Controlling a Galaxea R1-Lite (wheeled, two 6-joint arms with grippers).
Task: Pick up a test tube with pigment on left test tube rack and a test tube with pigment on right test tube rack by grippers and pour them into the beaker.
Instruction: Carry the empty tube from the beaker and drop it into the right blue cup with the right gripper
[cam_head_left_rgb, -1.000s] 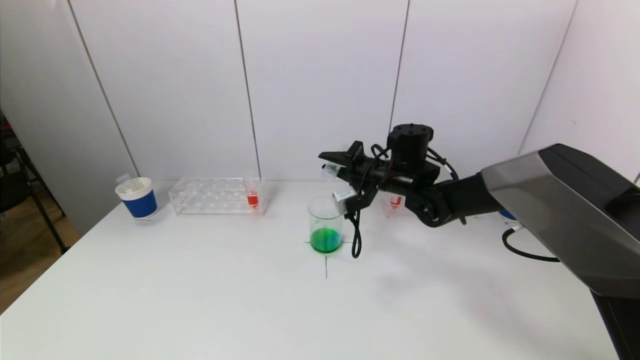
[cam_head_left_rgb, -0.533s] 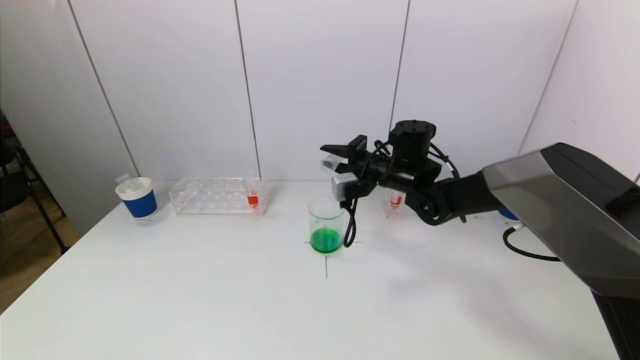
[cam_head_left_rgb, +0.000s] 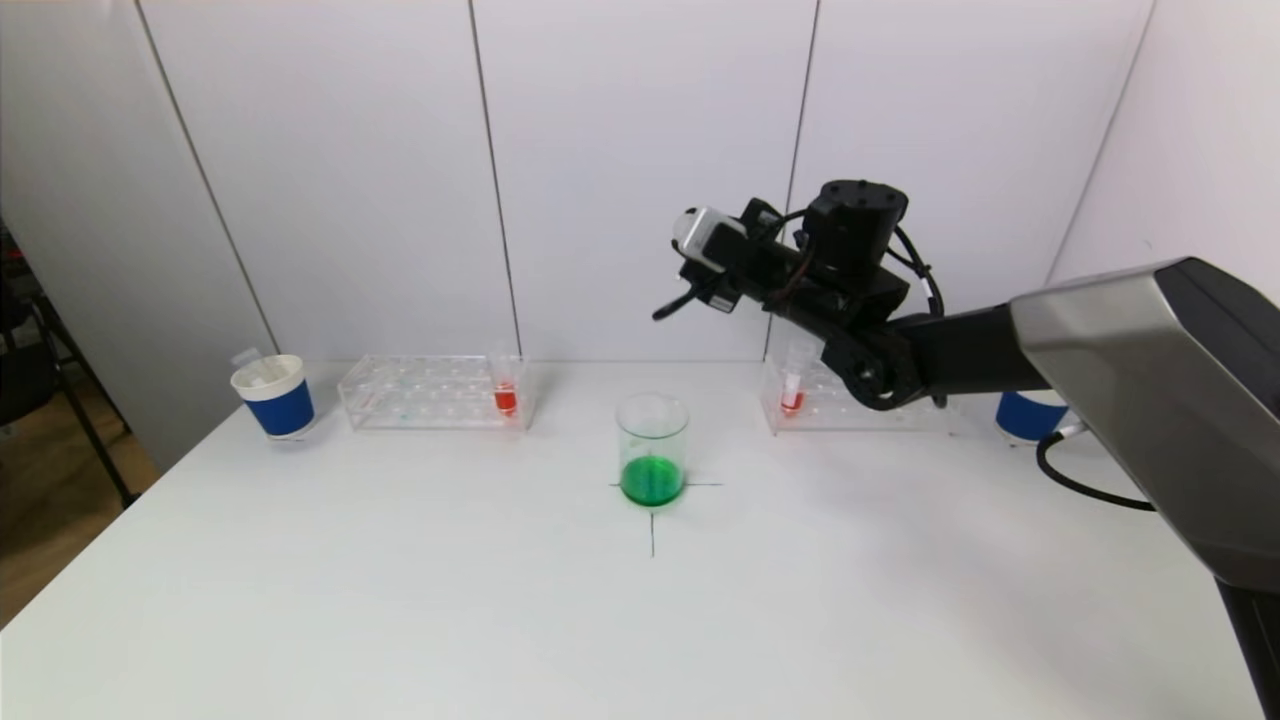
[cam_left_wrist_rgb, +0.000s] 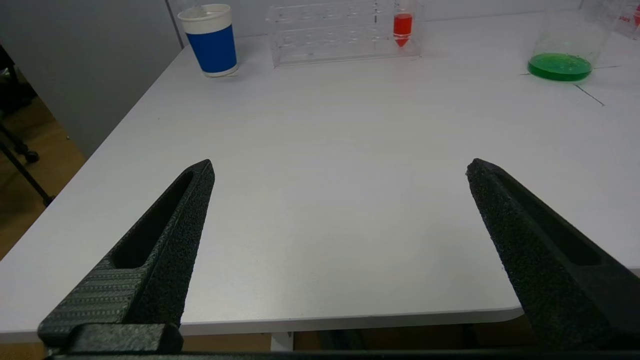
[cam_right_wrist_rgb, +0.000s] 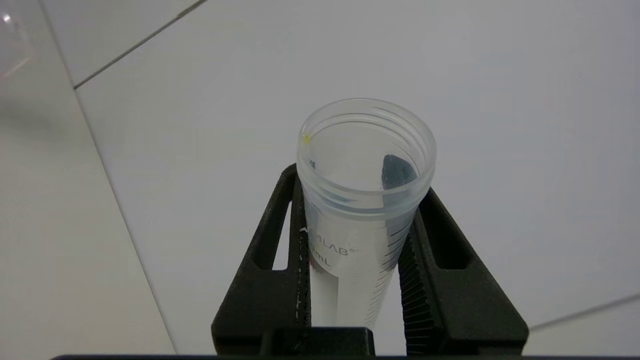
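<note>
The test tube (cam_right_wrist_rgb: 364, 200) is sitting clenched in the right gripper (cam_right_wrist_rgb: 367, 280) jaws, looking empty, raised above and behind the beaker (cam_head_left_rgb: 652, 448), which is holding green liquid on the bench (cam_head_left_rgb: 400, 600). Red tubes are waiting in both racks. The left gripper (cam_left_wrist_rgb: 340, 250) is hanging with jaws released.

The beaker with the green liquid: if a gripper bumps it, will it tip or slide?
The beaker looks tall and thin-walled, with green liquid only at its bottom, so it probably slides on the smooth white table rather than tipping. It is likely light and fragile. A bump near its rim seems riskier.
</note>
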